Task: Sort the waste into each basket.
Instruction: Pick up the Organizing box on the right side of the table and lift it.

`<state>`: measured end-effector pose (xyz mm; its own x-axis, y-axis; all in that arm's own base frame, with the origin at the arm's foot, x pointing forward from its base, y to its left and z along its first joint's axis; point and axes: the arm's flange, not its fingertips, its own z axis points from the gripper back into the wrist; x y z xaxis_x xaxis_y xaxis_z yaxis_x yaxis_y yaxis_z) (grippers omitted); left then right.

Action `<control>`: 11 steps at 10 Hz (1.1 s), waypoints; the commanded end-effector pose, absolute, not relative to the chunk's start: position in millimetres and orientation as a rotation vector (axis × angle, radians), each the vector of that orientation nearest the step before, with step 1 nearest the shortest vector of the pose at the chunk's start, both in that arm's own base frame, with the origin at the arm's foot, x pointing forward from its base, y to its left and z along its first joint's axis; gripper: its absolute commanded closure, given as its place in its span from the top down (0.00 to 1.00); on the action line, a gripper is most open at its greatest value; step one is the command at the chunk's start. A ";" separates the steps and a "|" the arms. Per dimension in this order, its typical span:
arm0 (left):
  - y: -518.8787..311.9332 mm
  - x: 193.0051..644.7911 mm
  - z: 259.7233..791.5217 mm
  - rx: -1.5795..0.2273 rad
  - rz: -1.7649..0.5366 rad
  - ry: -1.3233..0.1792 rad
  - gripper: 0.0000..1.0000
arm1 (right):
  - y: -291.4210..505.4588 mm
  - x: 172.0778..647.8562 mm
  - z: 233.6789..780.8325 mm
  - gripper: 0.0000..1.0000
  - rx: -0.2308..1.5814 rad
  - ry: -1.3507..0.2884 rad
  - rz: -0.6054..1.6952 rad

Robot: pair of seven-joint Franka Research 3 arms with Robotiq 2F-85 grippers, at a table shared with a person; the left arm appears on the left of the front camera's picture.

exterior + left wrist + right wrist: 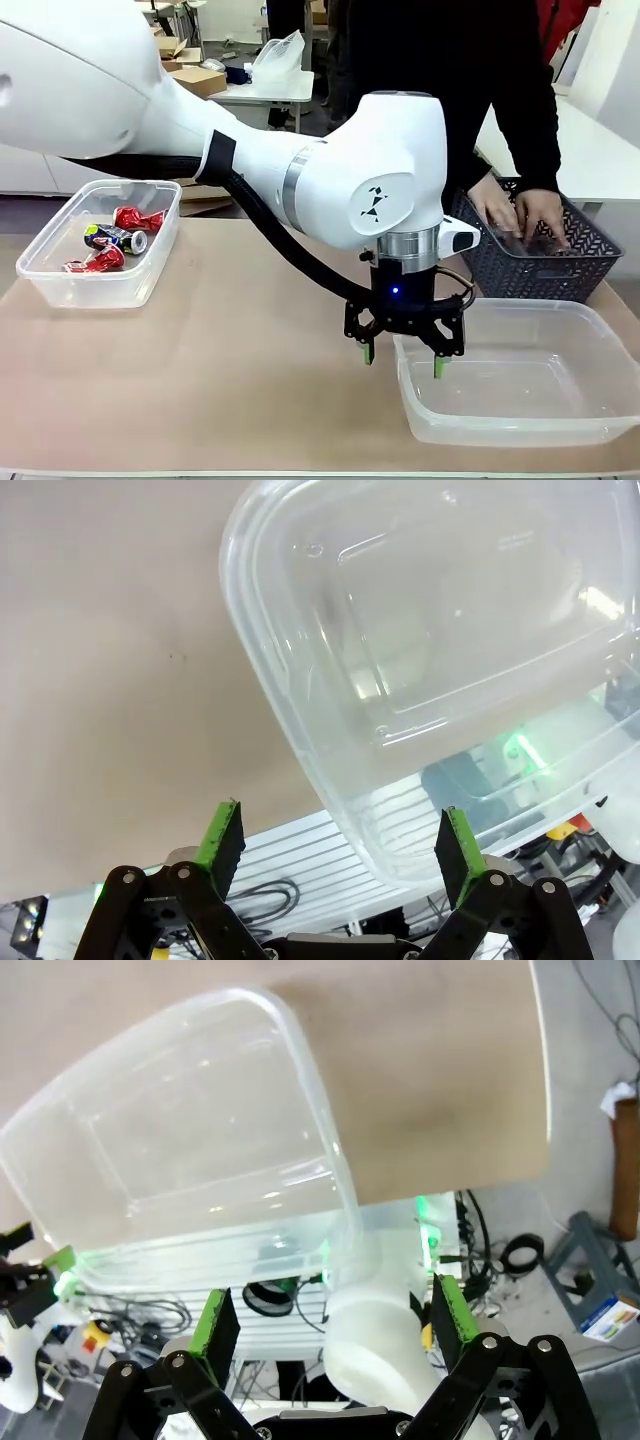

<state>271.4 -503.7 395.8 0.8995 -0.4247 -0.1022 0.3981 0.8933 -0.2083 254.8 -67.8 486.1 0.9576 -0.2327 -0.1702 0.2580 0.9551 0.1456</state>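
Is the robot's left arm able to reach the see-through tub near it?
Probably yes. The left gripper hangs open right above the clear tub's corner rim, and nothing lies between them.

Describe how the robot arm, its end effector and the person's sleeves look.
The left arm has a glossy white rounded shell, a silver ring, a small black triangular marking and a black cable along it. The left end effector is black with a blue light and green pads. The person's sleeves are long and black.
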 end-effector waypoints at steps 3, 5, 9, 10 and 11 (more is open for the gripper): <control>-514.3 263.5 398.0 -0.163 -0.378 0.072 1.00 | -57.9 260.6 442.1 1.00 0.131 0.211 -0.139; -522.5 256.4 400.6 -0.116 -0.368 0.058 1.00 | -48.2 258.3 389.0 1.00 0.129 0.216 -0.170; -530.6 258.2 385.8 -0.075 -0.317 0.078 1.00 | -49.1 254.0 338.7 1.00 0.098 0.275 -0.234; -529.4 259.9 380.8 -0.066 -0.294 0.082 1.00 | -47.5 253.1 329.9 1.00 0.106 0.299 -0.225; -526.8 262.8 375.0 -0.066 -0.283 0.093 1.00 | -45.2 252.6 320.2 1.00 0.120 0.324 -0.221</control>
<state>261.5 -521.4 374.7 0.9454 -0.3153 -0.0823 0.3064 0.9461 -0.1049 323.5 -66.7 382.1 0.9238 -0.1854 -0.3351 0.2251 0.9707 0.0835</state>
